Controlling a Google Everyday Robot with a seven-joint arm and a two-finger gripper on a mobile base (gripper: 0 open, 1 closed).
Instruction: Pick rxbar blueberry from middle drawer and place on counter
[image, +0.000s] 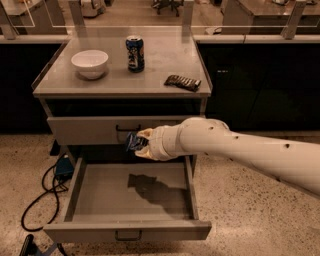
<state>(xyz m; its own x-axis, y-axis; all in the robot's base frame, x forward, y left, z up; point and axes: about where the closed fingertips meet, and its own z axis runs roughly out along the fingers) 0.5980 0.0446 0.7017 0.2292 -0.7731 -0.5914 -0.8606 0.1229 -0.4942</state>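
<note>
My gripper (136, 143) is shut on the rxbar blueberry (132, 141), a small dark blue wrapper with a white patch. It holds the bar in the air above the open middle drawer (100, 192), level with the closed drawer front above it. The white arm reaches in from the right. The drawer floor is bare except for the arm's shadow. The counter (115, 75) lies above and behind the gripper.
On the counter stand a white bowl (90, 63), a blue soda can (135, 53) and a dark brown ridged packet (183, 82). The closed upper drawer front (90, 130) has a dark loop handle. A black cable (42, 192) and a blue device (64, 166) lie on the floor at left.
</note>
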